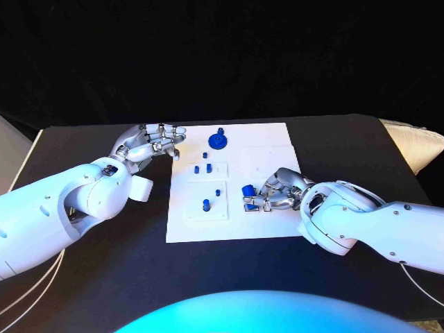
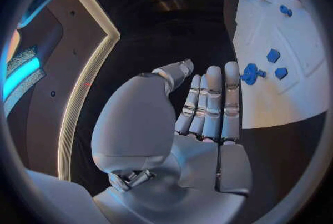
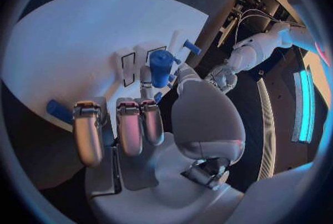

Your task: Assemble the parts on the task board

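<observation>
The white task board (image 1: 267,222) lies in the middle of the black table. My right hand (image 1: 274,192) rests over its right side and pinches a blue cylinder part (image 3: 161,66) between thumb and a finger; the same part (image 1: 247,189) shows at the hand's left. My left hand (image 1: 152,143) hovers at the board's far left edge, fingers straight and together, holding nothing. A blue gear-like part (image 1: 218,141) lies just right of it, also seen as the gear (image 2: 250,74). Small blue parts (image 1: 206,205) stand in the board's left column.
Two square blue pieces (image 2: 273,55) sit near the gear. A blue peg (image 3: 191,46) and another blue piece (image 3: 59,110) lie on the board around my right hand. Bare black table (image 1: 102,277) surrounds the board; a pale cushion (image 1: 417,142) sits beyond the right edge.
</observation>
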`<action>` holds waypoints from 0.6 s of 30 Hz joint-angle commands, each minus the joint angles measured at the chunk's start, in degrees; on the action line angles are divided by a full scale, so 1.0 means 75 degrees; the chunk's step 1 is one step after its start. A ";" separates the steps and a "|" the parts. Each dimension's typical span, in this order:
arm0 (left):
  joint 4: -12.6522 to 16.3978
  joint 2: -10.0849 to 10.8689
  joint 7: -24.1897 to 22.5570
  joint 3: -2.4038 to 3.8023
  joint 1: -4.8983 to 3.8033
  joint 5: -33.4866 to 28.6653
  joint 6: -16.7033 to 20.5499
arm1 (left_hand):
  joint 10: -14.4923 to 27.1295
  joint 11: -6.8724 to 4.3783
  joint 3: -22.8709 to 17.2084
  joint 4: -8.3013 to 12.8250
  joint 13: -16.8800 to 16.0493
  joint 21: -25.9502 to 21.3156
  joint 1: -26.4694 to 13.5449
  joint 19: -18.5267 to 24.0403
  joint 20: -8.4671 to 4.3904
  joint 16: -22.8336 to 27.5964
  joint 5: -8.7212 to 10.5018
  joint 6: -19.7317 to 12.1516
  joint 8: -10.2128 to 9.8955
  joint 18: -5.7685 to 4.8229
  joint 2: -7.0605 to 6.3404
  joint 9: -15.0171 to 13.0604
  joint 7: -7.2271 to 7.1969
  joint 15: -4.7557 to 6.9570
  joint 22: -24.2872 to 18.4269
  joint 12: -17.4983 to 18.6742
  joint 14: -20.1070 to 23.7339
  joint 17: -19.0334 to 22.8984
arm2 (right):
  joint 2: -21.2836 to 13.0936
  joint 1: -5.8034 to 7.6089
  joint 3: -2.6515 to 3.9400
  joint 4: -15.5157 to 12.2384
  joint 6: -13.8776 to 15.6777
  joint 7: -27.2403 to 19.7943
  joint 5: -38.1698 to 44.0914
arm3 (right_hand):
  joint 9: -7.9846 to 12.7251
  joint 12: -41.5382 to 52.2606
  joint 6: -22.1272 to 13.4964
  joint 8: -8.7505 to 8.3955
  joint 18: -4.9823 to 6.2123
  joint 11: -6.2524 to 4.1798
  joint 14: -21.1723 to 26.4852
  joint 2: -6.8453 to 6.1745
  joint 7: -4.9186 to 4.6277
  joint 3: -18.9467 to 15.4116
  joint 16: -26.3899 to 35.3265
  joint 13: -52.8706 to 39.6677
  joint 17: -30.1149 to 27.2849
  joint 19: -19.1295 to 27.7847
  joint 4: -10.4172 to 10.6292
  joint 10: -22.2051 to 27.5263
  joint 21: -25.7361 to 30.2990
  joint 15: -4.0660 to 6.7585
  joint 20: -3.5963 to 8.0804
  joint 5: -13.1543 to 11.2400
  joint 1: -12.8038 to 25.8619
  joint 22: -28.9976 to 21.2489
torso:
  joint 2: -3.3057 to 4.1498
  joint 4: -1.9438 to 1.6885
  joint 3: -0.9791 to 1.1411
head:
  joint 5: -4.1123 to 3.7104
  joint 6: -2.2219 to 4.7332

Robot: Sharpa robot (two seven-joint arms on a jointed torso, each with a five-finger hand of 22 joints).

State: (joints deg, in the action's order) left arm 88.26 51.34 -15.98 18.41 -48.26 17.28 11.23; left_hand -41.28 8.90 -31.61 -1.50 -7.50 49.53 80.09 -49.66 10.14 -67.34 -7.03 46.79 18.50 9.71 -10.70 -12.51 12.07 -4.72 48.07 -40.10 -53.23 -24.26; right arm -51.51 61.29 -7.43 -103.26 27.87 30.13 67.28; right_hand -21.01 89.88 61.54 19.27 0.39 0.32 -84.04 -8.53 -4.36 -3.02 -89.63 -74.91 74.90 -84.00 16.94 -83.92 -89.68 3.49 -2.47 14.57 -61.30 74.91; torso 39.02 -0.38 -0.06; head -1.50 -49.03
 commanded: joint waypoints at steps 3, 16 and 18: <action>0.0013 -0.0010 -0.0052 0.0007 0.0002 -0.0039 -0.0069 | 0.0068 0.0009 0.0035 0.0018 0.0007 -0.0035 0.0055 -0.0066 -0.0010 -0.0004 -0.0049 -0.0047 0.0026 0.0111 -0.0009 0.0006 0.0014 -0.0003 -0.0007 -0.0027 0.0055 0.0007 | -0.0007 -0.0014 -0.0007 -0.0047 -0.0117 -0.0105 0.0200 | 0.0004 0.0016 -0.0060 0.0050 -0.0052 -0.0020 -0.0764 0.0075 -0.0011 -0.0412 -0.0001 -0.2012 0.1867 -0.0800 0.0014 -0.0810 -0.0043 0.0012 0.0002 -0.0247 0.0050 0.2013 | -0.0008 -0.0002 0.0007 | -0.0009 0.0004; 0.0002 -0.0010 -0.0054 0.0007 0.0002 -0.0039 -0.0068 | 0.0068 0.0009 0.0035 0.0018 0.0007 -0.0035 0.0055 -0.0066 -0.0010 -0.0004 -0.0049 -0.0047 0.0026 0.0111 -0.0009 0.0006 0.0014 -0.0003 -0.0007 -0.0027 0.0055 0.0007 | -0.0172 -0.0030 -0.0006 -0.0121 -0.0072 -0.0135 0.0493 | 0.0007 0.0016 -0.0068 0.0071 -0.0052 -0.0020 -0.0764 0.0235 -0.0009 -0.0411 -0.0001 -0.2012 0.1870 -0.0800 0.0003 -0.0810 -0.0043 0.0012 0.0001 -0.0180 -0.0012 0.2013 | -0.0003 0.0004 0.0011 | -0.0003 -0.0007; 0.0001 -0.0011 -0.0054 0.0007 0.0002 -0.0039 -0.0071 | 0.0068 0.0009 0.0035 0.0018 0.0007 -0.0035 0.0055 -0.0066 -0.0010 -0.0004 -0.0049 -0.0047 0.0026 0.0111 -0.0009 0.0006 0.0014 -0.0003 -0.0007 -0.0027 0.0055 0.0007 | -0.0212 -0.0032 -0.0006 -0.0135 -0.0066 -0.0148 0.0541 | 0.0011 0.0016 -0.0075 0.0081 -0.0052 -0.0021 -0.0765 0.0320 -0.0009 -0.0387 -0.0003 -0.2012 0.1875 -0.0800 -0.0003 -0.0810 -0.0043 0.0012 0.0001 -0.0093 -0.0082 0.2013 | 0.0000 -0.0003 0.0012 | -0.0005 -0.0015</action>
State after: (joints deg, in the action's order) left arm 88.19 51.34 -15.98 18.41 -48.26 17.28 11.24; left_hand -41.28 8.90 -31.61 -1.50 -7.50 49.53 80.09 -49.66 10.14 -67.34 -7.03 46.79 18.50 9.71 -10.70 -12.52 12.07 -4.72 48.07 -40.10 -53.23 -24.26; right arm -52.94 61.12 -7.48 -104.10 27.81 29.86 69.52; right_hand -20.92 89.88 61.50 19.61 0.39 0.32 -84.04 -6.33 -4.39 -5.92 -89.63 -74.90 74.94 -84.00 17.08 -83.92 -89.68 3.49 -2.48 13.84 -62.14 74.95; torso 38.98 -0.40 0.03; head -1.59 -49.06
